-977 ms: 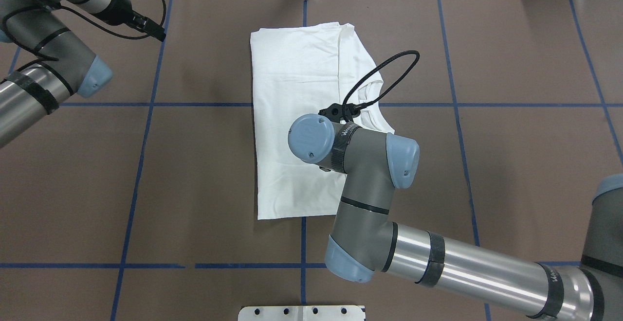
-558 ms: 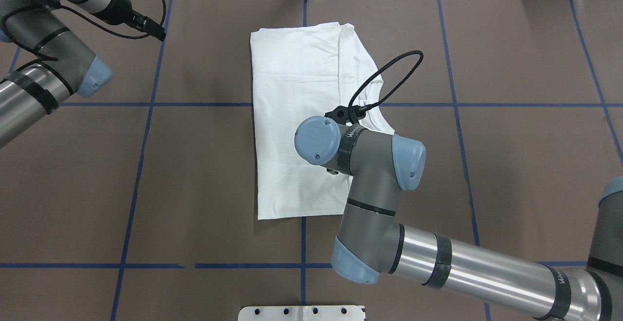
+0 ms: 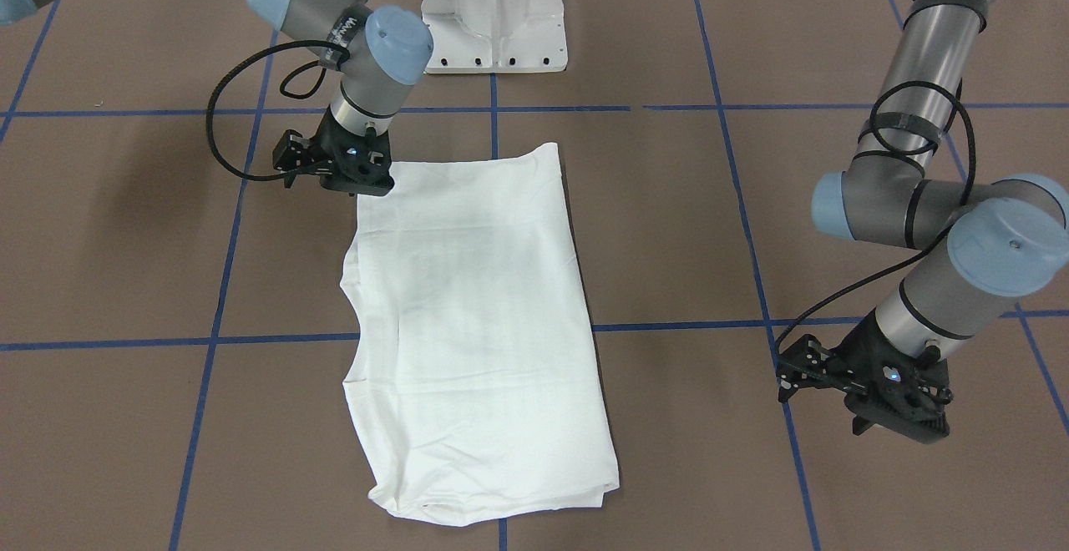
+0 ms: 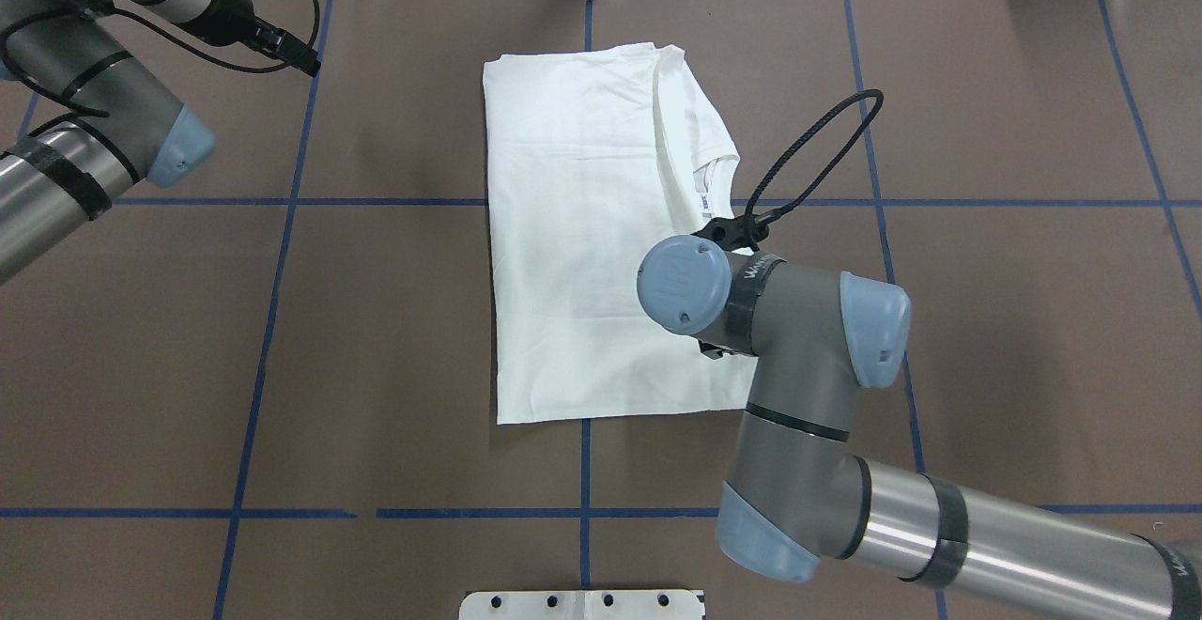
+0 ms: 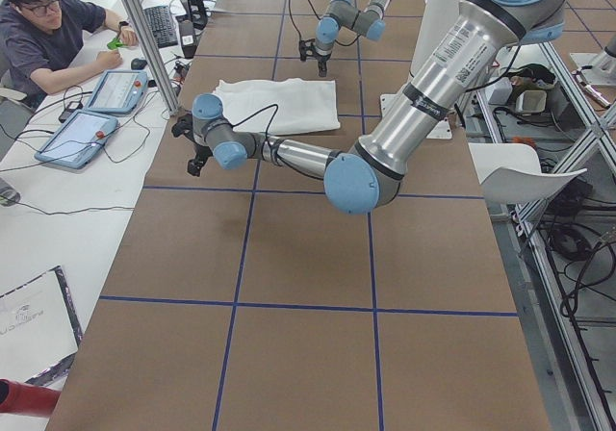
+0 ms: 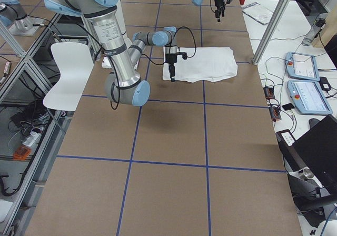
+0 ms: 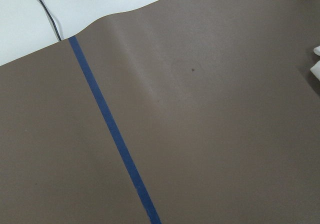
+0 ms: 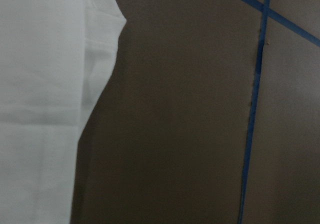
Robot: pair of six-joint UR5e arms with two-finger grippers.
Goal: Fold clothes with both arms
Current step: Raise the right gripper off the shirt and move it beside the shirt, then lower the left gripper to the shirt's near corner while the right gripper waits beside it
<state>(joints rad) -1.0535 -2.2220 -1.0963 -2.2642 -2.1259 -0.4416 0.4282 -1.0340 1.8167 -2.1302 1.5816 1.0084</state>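
Shirt (image 4: 573, 225) folded lengthwise at table (image 4: 376, 319) centre.
Front view: right end effector (image 3: 338, 169) at its upper-left corner, moving away from the shirt; left end effector (image 3: 868, 396) lower right, well apart. Both grippers are open and empty.

A brown table cover (image 3: 668, 225), divided by blue tape lines (image 3: 752, 107), lies below the right gripper (image 3: 334, 171). A white base plate (image 3: 493, 33) stands behind it. Beyond the left gripper (image 5: 189, 147), a person (image 5: 43, 27) sits at a white side table (image 5: 58, 229) carrying two tablets (image 5: 82, 133).
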